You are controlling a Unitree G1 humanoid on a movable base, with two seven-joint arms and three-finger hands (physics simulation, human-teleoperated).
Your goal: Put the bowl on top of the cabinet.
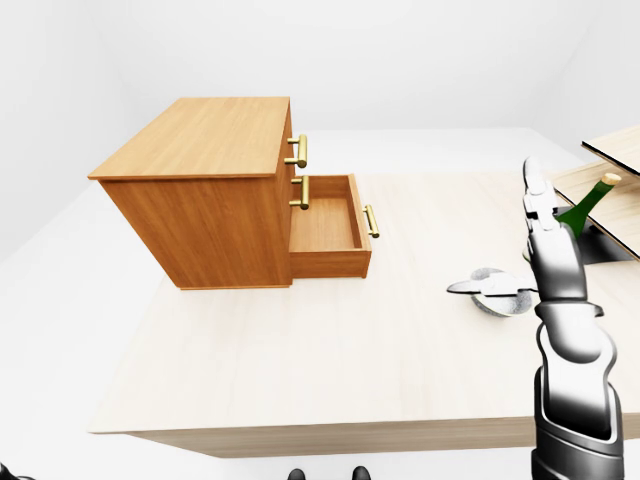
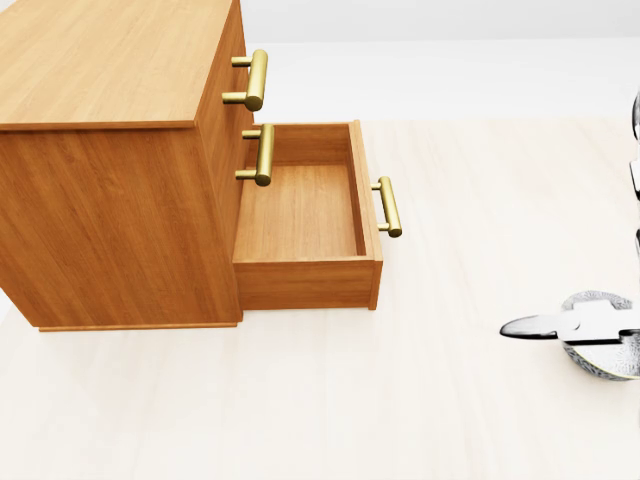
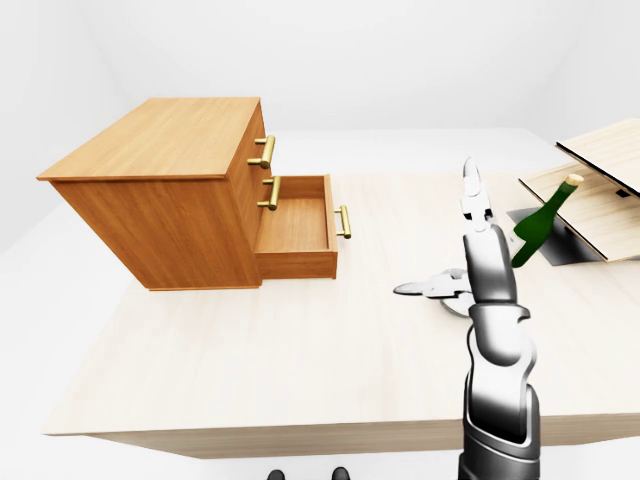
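Note:
The wooden cabinet stands on the left part of the pale table, its flat top bare. Its lower drawer is pulled out and holds nothing. The grey bowl rests on the table at the right, well apart from the cabinet. My right hand hangs over the bowl, open: two fingers point up and the thumb sticks out left across the bowl's rim. The hand hides part of the bowl. My left hand does not show.
A green bottle leans at the table's right edge beside a slanted wooden rack and a dark opening. Brass handles jut from the cabinet's drawer fronts. The table's near edge runs along the bottom of the eye views.

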